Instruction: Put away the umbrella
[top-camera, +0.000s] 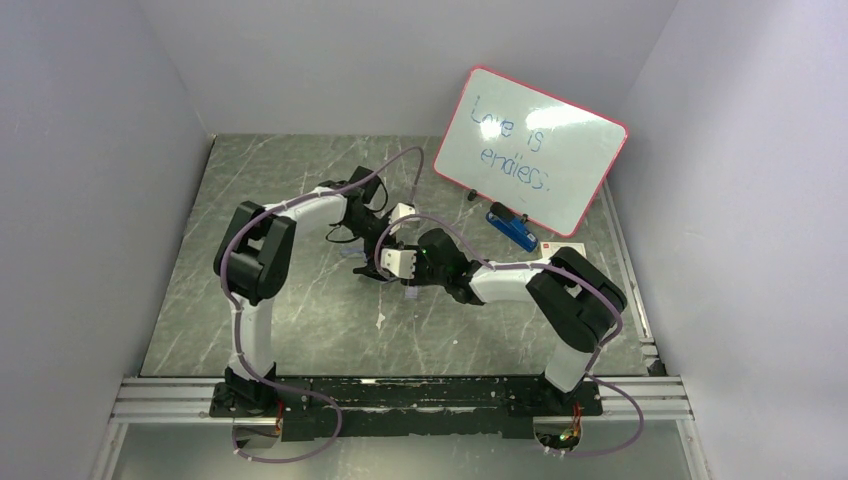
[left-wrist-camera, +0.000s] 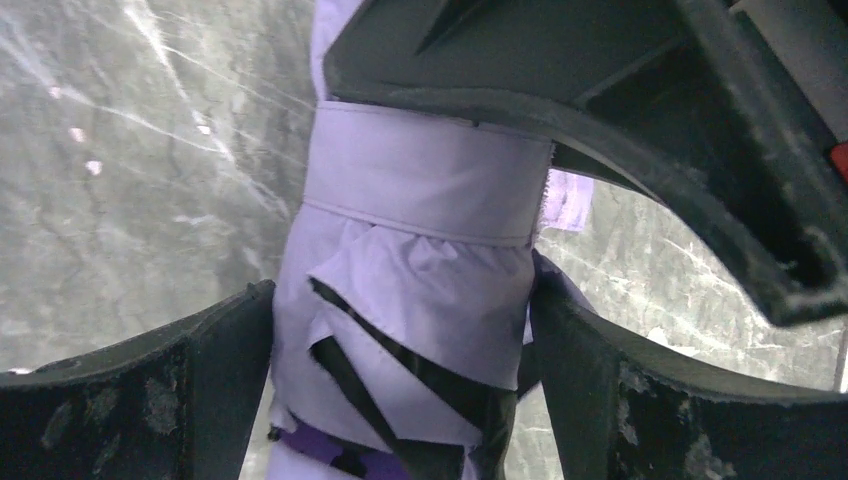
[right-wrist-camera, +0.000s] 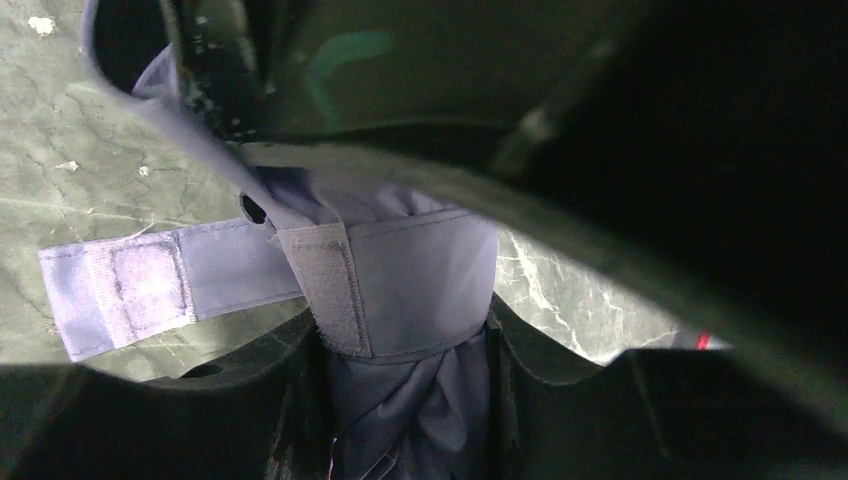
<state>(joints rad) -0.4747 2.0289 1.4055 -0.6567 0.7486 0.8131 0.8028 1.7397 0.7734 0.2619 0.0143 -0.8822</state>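
The umbrella (left-wrist-camera: 420, 300) is folded, with lavender fabric and black lining showing in the folds. Its strap (left-wrist-camera: 430, 180) is wrapped round the bundle. My left gripper (left-wrist-camera: 400, 400) is open around the umbrella, a finger on each side. My right gripper (right-wrist-camera: 405, 400) is shut on the umbrella (right-wrist-camera: 420, 280), just below the wrapped strap, whose Velcro end (right-wrist-camera: 120, 290) sticks out loose to the left. In the top view both grippers meet at mid-table, left (top-camera: 385, 235) and right (top-camera: 402, 266), and hide most of the umbrella.
A pink-framed whiteboard (top-camera: 530, 150) with blue writing leans at the back right. A blue stapler (top-camera: 512, 230) lies in front of it, beside a small white card (top-camera: 553, 246). Grey walls close in the marbled table (top-camera: 300, 330) on three sides.
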